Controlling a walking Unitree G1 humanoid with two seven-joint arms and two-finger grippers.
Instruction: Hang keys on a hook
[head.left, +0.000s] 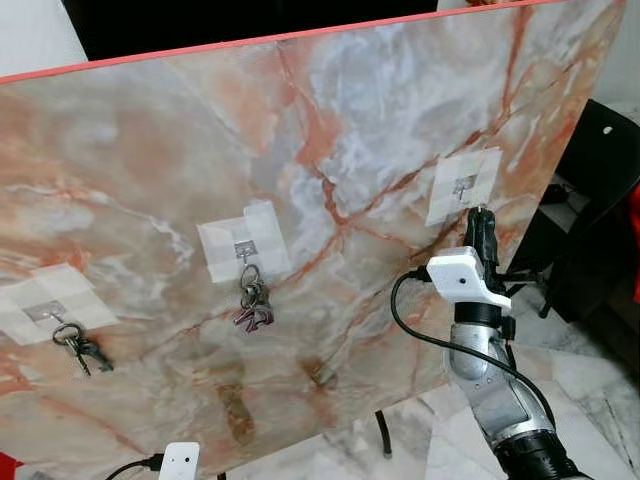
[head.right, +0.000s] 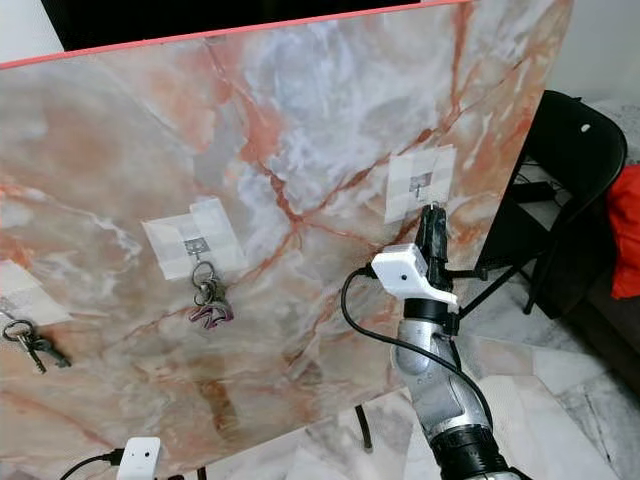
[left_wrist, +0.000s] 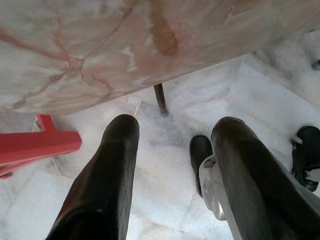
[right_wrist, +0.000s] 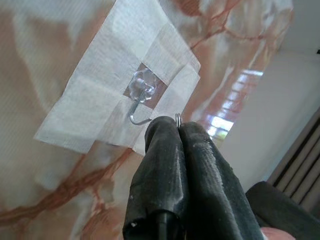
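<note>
Right gripper (right_wrist: 177, 131): I have it raised to the marble board (head.left: 330, 130), fingers pinched together on a thin metal key ring (right_wrist: 177, 118), of which just the top edge pokes out between the tips. I cannot make out any keys below the ring.

Right-hand hook (right_wrist: 141, 97): clear plastic base with a bent wire, held under white tape (right_wrist: 100, 100); the ring sits just beside the wire's tip, and I cannot tell whether they touch.

Middle hook (head.left: 244, 250): taped, carrying a key bunch (head.left: 252, 303).

Left hook (head.left: 45, 311): taped, carrying another key bunch (head.left: 80, 347).

Left gripper (left_wrist: 170, 170): I have it low, fingers spread apart and holding nothing, over the pale marble floor (left_wrist: 165, 125) near a red frame (left_wrist: 35, 147).

Black chair (head.right: 570, 170): to the right of the board.
</note>
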